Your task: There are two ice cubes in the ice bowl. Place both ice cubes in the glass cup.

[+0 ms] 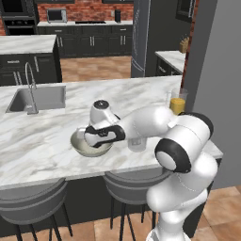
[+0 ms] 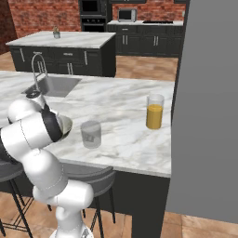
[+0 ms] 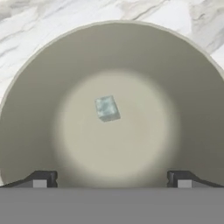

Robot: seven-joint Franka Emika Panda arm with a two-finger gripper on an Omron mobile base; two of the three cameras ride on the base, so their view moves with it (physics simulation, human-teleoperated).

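With one ice cube [image 3: 106, 108] lying mid-floor of the ice bowl [image 3: 39, 83] near the surface's [image 1: 42, 141] front edge, the spread, empty pincer [image 3: 112, 179] hovers above; glass cup [image 2: 91, 134] contents unclear, so probably halfway.

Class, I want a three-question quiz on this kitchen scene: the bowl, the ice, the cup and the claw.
1. True or false: the claw hangs over the ice bowl with its jaws spread.
2. How many ice cubes does the hand view show in the bowl? A) none B) one C) two
3. Fill in: beside the bowl stands the clear glass cup; farther along the counter stands a glass of ____ liquid.

Key: 1 true; 2 B, one ice cube; 3 orange.
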